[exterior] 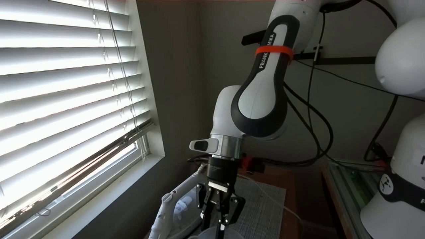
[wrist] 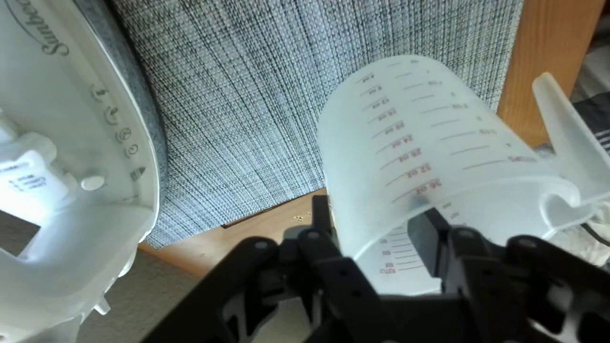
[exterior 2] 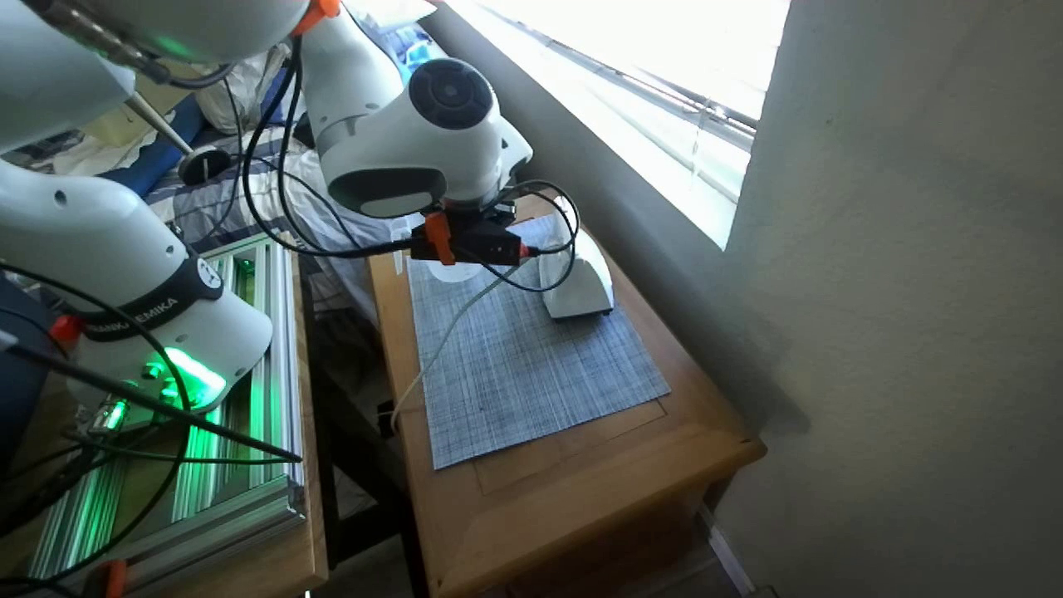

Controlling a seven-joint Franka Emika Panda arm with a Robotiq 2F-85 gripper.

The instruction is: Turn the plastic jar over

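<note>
Plastic jar (wrist: 410, 133): translucent whitish vessel with a measuring scale, near the corner of the tabletop (exterior 2: 573, 473) closest to the bedding (exterior 2: 340, 286), at one end of the mat (exterior 2: 531, 365).
Inside the jar: one finger (wrist: 426, 243) of the end effector (wrist: 372, 214) reaches in past the rim; scale lines show on the inner wall.
Jar mouth: faces up toward the end effector, the round base toward the mat.
Jar long axis: runs between mat and end effector; whether it is quite upright or slightly tilted cannot be told.
Jar handle (wrist: 569, 128): points toward the tabletop's long edge on the bedding side.
End effector: fingers parted, though not wide, loosely astride the jar's wall, one outside and one inside, gripping nothing.
White appliance (exterior 2: 585, 295): on the mat, by the tabletop's wall-side long edge, apart from the jar.
Mat: grey weave, crossed by a pale cord (exterior 2: 453, 324).
Tabletop: brown wood, showing around the mat.
Room: grey wall (exterior 2: 913, 332); daylight through slatted blinds (exterior: 66, 66).
</note>
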